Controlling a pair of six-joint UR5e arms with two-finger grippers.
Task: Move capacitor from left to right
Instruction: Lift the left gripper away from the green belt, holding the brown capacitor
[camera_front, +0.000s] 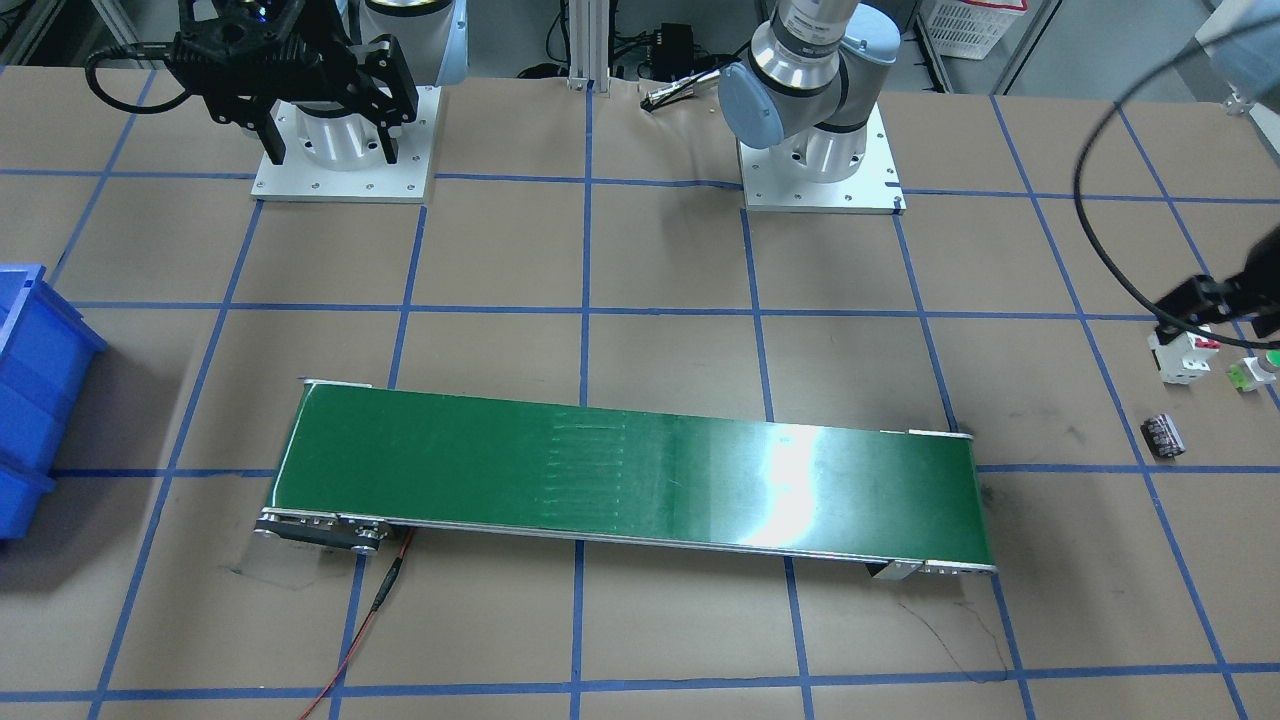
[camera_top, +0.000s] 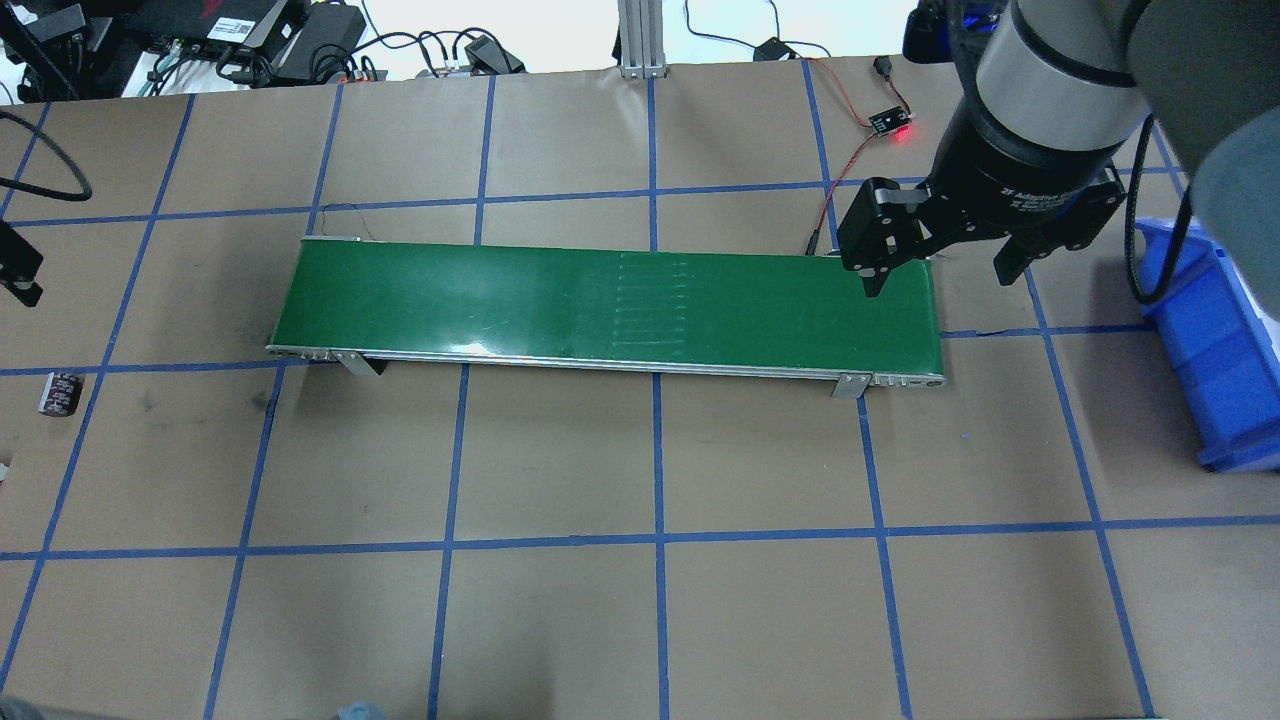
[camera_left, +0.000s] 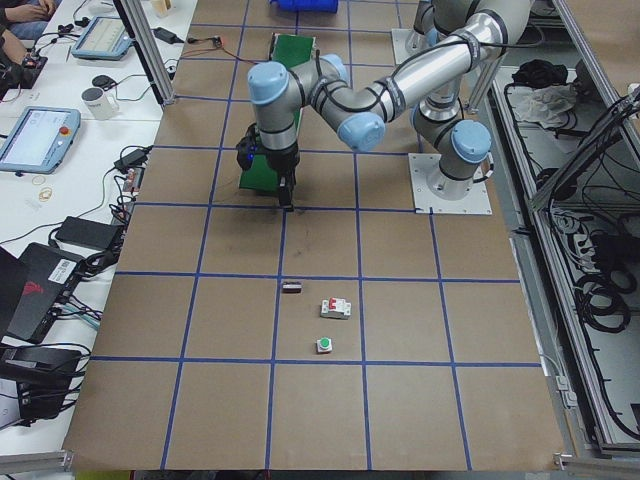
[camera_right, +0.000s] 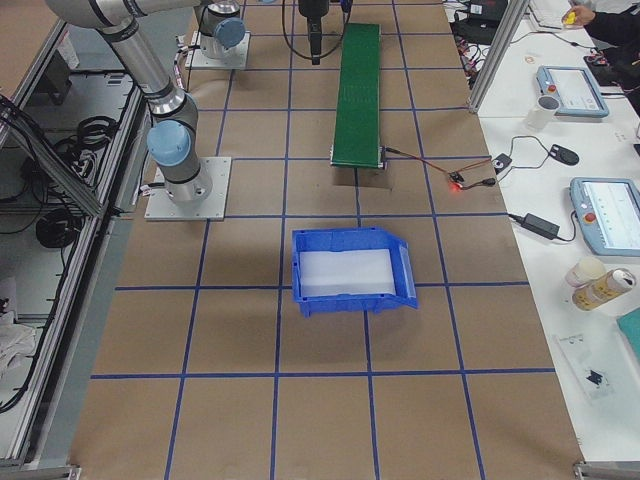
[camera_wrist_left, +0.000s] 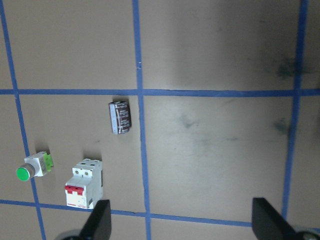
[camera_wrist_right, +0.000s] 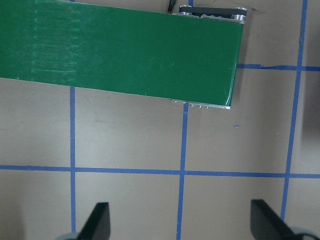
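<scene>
The left gripper (camera_wrist_left: 182, 226) is hovering above the table with its fingers spread wide and nothing between them. Ahead of it the capacitor (camera_wrist_left: 120, 117) is lying on its side beside a blue tape line, on the table's left end. The white circuit breaker (camera_wrist_left: 84, 183) and green push button (camera_wrist_left: 32, 169) are sitting nearby. The best approach looks like centring over the black sleeve, closing across its round sides and steering clear of the breaker. The right gripper (camera_wrist_right: 180, 225) is waiting wide open and empty by the conveyor belt (camera_wrist_right: 120, 55).
</scene>
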